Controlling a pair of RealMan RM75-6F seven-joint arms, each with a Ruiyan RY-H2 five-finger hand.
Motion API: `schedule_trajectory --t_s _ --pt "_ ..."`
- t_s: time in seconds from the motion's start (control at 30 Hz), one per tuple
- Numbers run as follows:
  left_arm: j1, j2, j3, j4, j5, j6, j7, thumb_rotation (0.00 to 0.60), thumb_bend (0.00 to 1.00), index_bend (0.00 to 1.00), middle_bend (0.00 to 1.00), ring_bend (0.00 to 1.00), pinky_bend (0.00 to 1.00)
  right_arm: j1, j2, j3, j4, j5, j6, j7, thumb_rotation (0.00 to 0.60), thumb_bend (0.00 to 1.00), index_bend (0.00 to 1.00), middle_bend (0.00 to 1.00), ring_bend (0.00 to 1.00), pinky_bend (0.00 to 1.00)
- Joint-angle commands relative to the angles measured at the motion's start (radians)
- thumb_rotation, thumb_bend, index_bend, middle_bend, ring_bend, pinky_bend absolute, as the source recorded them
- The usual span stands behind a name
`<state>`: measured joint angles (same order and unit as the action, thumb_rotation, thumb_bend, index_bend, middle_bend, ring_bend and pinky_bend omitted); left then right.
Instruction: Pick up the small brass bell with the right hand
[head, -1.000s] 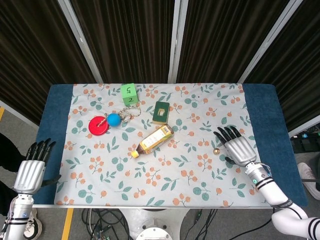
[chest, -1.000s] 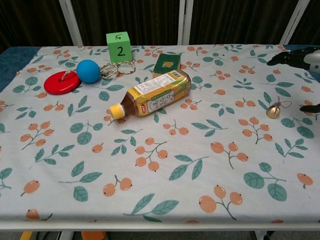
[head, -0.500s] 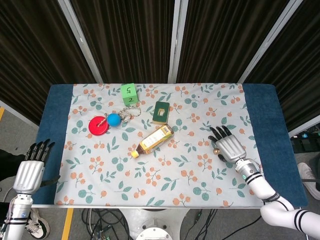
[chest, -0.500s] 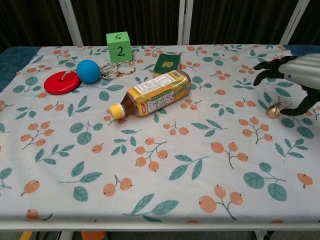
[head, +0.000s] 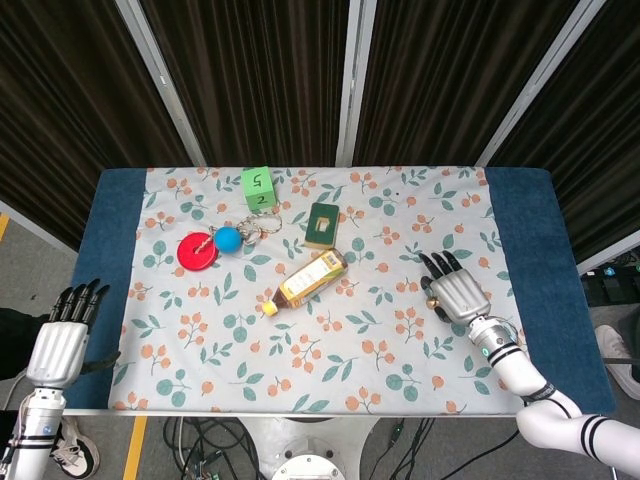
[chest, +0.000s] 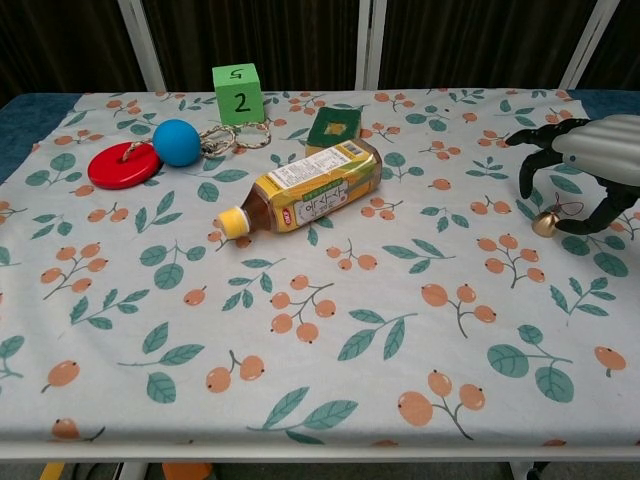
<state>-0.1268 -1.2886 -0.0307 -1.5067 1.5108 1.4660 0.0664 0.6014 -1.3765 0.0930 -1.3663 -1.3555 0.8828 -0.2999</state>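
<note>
On the floral cloth near the table's right side, small brass bell (chest: 546, 223) sitting under right hand (chest: 585, 160), fingers (chest: 527, 178) spread and arched over it, not yet pinching. Best lowered gently, thumb and a finger closed round the body, then lifted straight to avoid rolling it away

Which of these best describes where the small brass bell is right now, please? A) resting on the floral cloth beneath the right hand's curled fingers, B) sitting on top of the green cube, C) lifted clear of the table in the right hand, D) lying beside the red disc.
A: in the chest view the small brass bell sits on the floral cloth, with the right hand arched over it, not yet lifting it.
</note>
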Motion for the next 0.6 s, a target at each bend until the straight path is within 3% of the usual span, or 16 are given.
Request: schedule_trajectory --t_s 0.03,0.6 --pt "0.000 0.001 0.001 0.000 0.001 0.000 0.000 0.600 0.00 0.00 0.00 0.00 0.01 0.001 -0.002 -0.003 0.004 0.000 0.003 0.003 0.600 0.22 0.41 0.00 0.00 0.00" --pt "0.003 0.002 0.003 0.002 -0.002 -0.002 -0.004 0.600 0.00 0.00 0.00 0.00 0.01 0.004 -0.008 -0.015 0.021 0.006 0.021 0.017 0.600 0.27 0.53 0.00 0.00 0.00"
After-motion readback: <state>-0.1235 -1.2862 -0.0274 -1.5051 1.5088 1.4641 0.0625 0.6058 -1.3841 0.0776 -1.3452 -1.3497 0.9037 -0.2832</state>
